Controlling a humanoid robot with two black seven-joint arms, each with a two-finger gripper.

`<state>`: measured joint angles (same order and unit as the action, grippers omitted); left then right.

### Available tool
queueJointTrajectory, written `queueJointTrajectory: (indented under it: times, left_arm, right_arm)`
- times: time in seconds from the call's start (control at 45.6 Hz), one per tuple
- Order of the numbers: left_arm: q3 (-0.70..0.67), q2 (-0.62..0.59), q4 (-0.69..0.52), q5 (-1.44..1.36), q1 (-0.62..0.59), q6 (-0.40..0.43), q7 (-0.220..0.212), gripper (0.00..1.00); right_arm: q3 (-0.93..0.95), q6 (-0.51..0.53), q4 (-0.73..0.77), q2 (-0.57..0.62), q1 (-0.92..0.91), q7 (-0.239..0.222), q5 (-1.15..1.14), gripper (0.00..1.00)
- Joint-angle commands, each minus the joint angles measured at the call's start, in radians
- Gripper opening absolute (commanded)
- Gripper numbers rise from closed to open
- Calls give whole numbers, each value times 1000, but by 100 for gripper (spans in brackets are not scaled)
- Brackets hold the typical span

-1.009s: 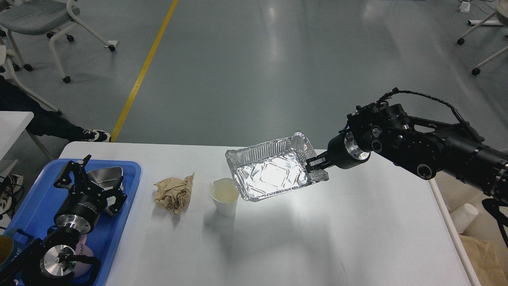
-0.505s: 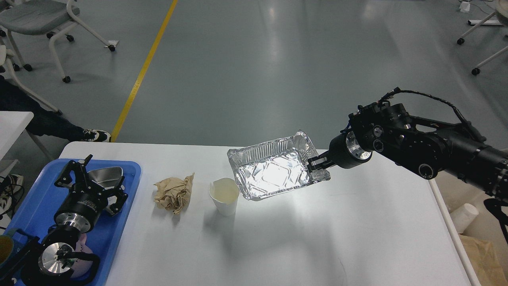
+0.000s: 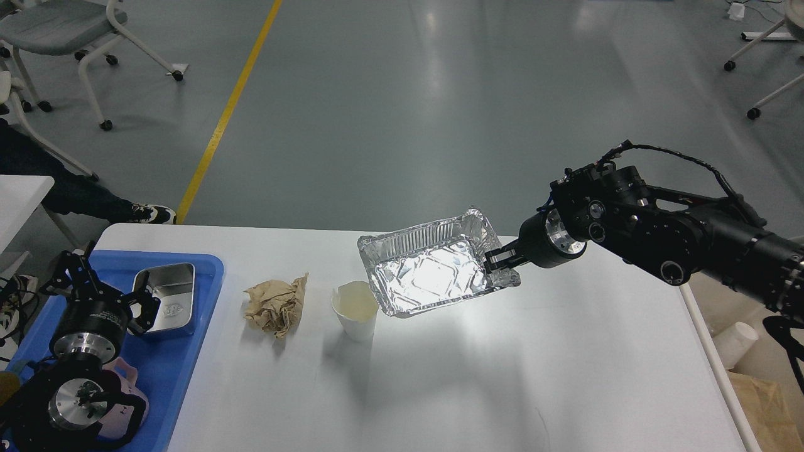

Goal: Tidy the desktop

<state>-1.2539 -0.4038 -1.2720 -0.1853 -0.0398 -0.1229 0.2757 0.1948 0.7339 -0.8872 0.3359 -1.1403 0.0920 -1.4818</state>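
Bright, sharp; glare off foil tray (image 3: 433,270)

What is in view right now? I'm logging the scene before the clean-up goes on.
desktop: one, white, fills the lower view
foil tray: one, silver, held above the desktop's middle
paper cup: one, white, left of the foil tray
crumpled paper: one, brown, left of the cup
blue tray: one, at the desktop's left end
metal box: one, silver, in the blue tray
chairs: grey-white, on the floor behind
left gripper: black, open, over the blue tray
right gripper: black, shut on the foil tray's rim
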Motion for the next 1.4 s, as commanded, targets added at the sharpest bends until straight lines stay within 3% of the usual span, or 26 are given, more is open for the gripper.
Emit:
queueJointTrajectory:
  times: [0.0, 0.219, 0.439, 0.658, 0.877, 1.119, 1.206, 1.294, 1.382]
  left_arm:
    - [83, -94, -84, 0, 9, -29, -9, 94]
    - [266, -430, -237, 7, 3, -38, -7, 96]
    - [442, -875, -319, 4, 4, -6, -6, 96]
    - [524, -1095, -320, -17, 4, 101, -3, 96]
    - [522, -1184, -322, -134, 0, 126, -4, 96]
    - [511, -1141, -322, -324, -61, 149, -24, 96]
    - [516, -1075, -317, -353, -117, 152, -75, 96]
    - [515, -1018, -317, -361, -150, 157, -164, 96]
    - [521, -937, -310, -404, -207, 187, -210, 96]
  right_arm:
    - [2, -1, -1, 3, 1, -2, 0, 0]
    - [3, -1, -1, 9, 2, -2, 0, 0]
    - [8, -2, 1, 14, 8, 0, 0, 0]
    - [8, -2, 1, 8, 8, -2, 0, 0]
    - [8, -2, 1, 17, 10, -2, 0, 0]
    - [9, -4, 1, 23, 17, 0, 0, 0]
    - [12, -5, -1, 18, 17, 0, 1, 0]
    - [21, -5, 1, 14, 17, 0, 11, 0]
    - [23, -5, 1, 6, 13, 0, 14, 0]
